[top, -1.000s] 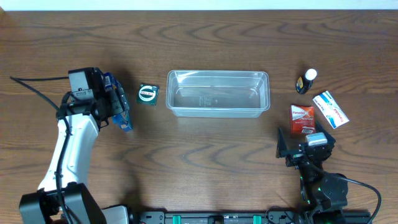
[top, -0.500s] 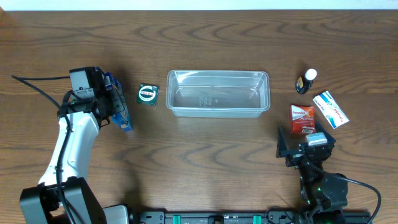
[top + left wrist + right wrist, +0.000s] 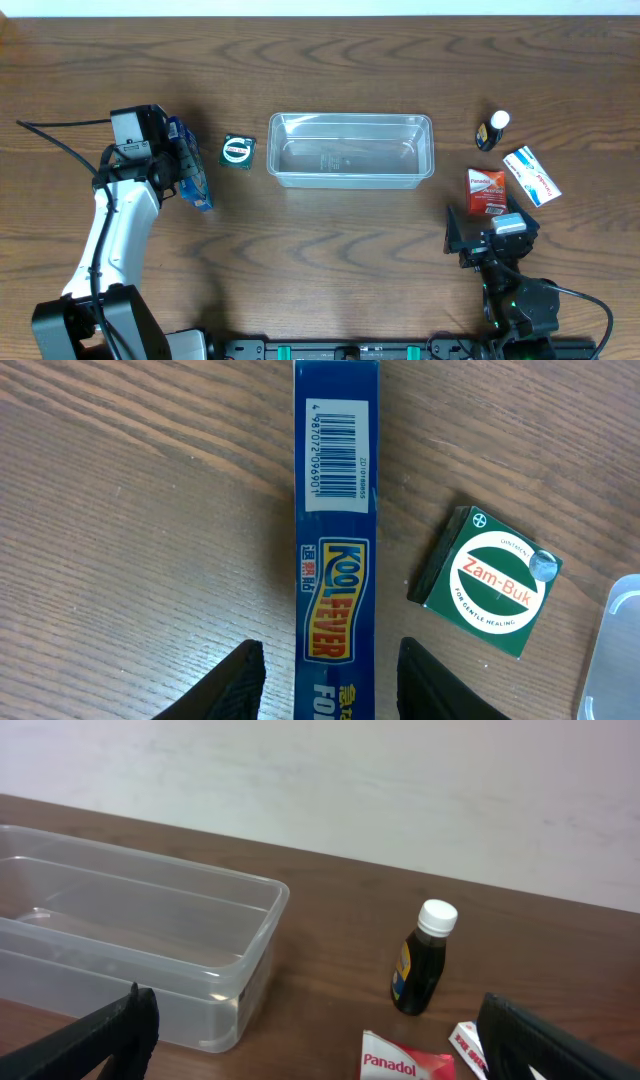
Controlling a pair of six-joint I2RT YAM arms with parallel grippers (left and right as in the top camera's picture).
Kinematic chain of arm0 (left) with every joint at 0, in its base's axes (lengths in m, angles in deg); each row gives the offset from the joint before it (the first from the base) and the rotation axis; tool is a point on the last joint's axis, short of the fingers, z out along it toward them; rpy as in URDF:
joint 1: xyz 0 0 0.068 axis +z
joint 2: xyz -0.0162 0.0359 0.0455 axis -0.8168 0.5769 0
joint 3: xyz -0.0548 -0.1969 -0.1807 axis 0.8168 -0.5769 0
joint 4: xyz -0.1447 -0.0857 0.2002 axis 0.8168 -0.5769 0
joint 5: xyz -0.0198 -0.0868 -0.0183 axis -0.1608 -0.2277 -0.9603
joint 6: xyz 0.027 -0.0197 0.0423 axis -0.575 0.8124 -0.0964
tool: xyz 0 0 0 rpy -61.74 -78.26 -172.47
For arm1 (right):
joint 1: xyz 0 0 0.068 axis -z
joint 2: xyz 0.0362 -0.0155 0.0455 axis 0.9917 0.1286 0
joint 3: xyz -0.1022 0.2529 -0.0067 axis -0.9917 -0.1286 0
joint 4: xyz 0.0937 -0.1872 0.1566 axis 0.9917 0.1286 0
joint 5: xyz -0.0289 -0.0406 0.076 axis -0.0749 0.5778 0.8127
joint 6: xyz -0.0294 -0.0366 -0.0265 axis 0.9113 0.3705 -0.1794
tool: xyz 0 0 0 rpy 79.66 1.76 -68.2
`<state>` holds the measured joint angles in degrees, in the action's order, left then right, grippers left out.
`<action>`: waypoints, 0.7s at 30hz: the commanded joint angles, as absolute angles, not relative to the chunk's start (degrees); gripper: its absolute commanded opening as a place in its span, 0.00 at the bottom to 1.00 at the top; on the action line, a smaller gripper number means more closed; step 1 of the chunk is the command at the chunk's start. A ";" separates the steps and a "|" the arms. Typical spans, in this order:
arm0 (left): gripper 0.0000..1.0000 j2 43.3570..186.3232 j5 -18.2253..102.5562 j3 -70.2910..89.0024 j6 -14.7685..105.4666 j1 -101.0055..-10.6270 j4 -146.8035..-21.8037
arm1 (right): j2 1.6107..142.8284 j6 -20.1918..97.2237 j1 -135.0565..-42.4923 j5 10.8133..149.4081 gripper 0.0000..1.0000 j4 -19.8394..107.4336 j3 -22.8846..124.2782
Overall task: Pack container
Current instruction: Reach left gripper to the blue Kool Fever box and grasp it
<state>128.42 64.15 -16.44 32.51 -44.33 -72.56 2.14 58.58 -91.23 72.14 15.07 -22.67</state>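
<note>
Now versus earlier: left end effector has narrowed around the blue box; all else is unmoved.
Count: one container, one blue box, one green Zam-Buk box, one dark bottle, one red Panadol packet, one white packet.
Container: middle of the counter, with the green Zam-Buk box just left of it.
Left end effector: half closed astride the blue box; contact cannot be told.
Right end effector: wide open, holding nothing.

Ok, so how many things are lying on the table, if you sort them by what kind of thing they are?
Clear container: 1
Boxes: 4 (blue Kool Fever box, green Zam-Buk box, red Panadol box, white box)
Dark bottle with a white cap: 1
Total: 6
</note>
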 commanded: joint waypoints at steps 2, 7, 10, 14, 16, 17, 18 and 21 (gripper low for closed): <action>0.44 129.60 64.24 -15.91 32.57 -44.18 -71.97 | 1.83 59.13 -90.77 72.32 0.99 15.18 -22.86; 0.44 131.27 64.22 -15.91 32.57 -44.18 -71.62 | 1.83 59.15 -90.77 72.32 0.99 15.18 -22.86; 0.44 131.90 64.24 -15.91 32.55 -44.18 -71.59 | 1.83 59.15 -90.77 72.32 0.99 15.18 -22.86; 0.40 131.57 64.22 -15.89 32.55 -44.18 -71.33 | 1.83 59.15 -90.77 72.30 0.99 15.18 -22.86; 0.29 131.18 64.22 -15.89 32.57 -44.18 -71.07 | 1.83 59.13 -90.77 72.32 0.99 15.18 -22.86; 0.22 130.85 64.22 -15.89 32.57 -44.18 -70.94 | 1.83 59.15 -90.77 72.32 0.99 15.15 -22.86; 0.21 130.44 64.24 -15.89 32.57 -44.18 -70.94 | 1.83 59.13 -90.77 72.32 0.99 15.15 -22.86; 0.18 128.60 64.24 -15.89 32.57 -44.18 -70.94 | 1.83 59.13 -90.77 72.32 0.99 15.18 -22.86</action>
<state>131.35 64.15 -16.44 32.84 -44.33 -71.11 2.14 58.58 -91.23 72.14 15.07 -22.67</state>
